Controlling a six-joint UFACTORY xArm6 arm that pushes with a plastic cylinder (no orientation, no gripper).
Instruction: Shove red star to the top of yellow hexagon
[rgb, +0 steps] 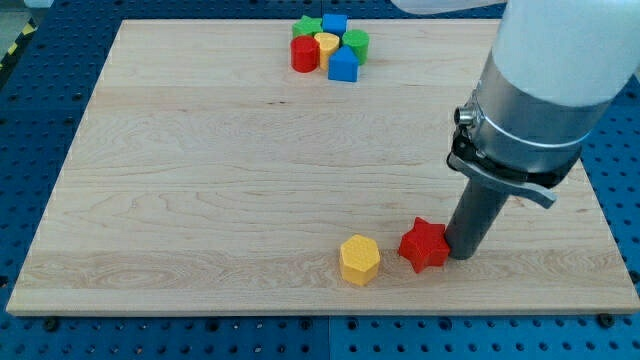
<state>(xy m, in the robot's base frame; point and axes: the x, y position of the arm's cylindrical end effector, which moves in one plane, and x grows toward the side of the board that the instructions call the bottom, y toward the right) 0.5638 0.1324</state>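
Observation:
The red star (424, 246) lies near the view's bottom edge of the wooden board, right of centre. The yellow hexagon (359, 260) lies just to its left and slightly lower, a small gap between them. My tip (463, 254) rests on the board right against the red star's right side. The rod rises from it to the large grey and white arm body at the view's upper right.
A tight cluster of blocks sits at the view's top centre: a red cylinder (304, 54), a yellow block (327, 44), a blue block (343, 66), another blue block (334, 23), and green blocks (356, 43). The board's bottom edge (320, 310) is close below the star and hexagon.

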